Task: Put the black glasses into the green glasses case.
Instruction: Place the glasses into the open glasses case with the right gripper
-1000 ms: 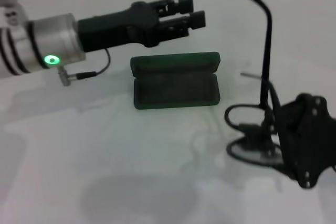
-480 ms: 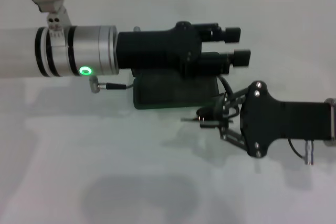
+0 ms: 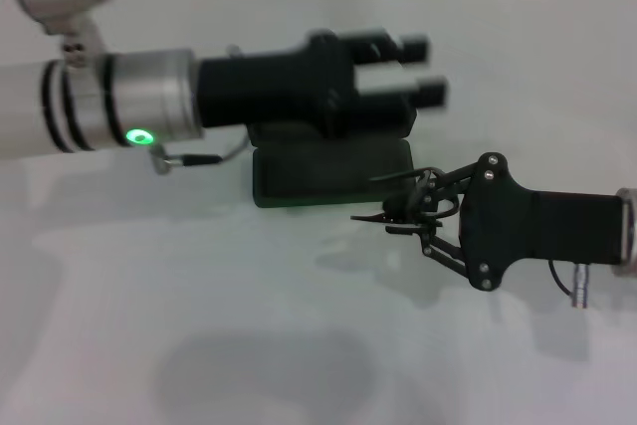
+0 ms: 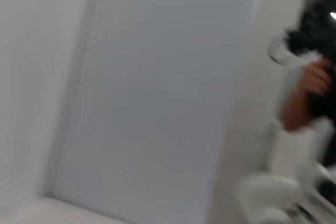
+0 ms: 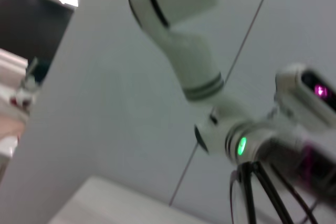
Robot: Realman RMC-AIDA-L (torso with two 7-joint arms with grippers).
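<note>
surface (image 3: 249, 325): white, fills frame | left hand (image 3: 426, 69): upper centre, fingers spread wide, over case | green glasses case (image 3: 328, 172): centre, open, partly hidden | right hand (image 3: 408, 211): right of centre, gripping black glasses (image 3: 398, 208) beside case's right end

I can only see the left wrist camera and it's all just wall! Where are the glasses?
Observer: In the head view, the black glasses are gripped by the right end effector.
Operator: Are they in the case yet?
Observer: No. They're just outside the open green glasses case, by its near right corner.
Operator: What's my left arm doing?
Observer: The left end effector hangs over the back of the case, open and holding nothing.
</note>
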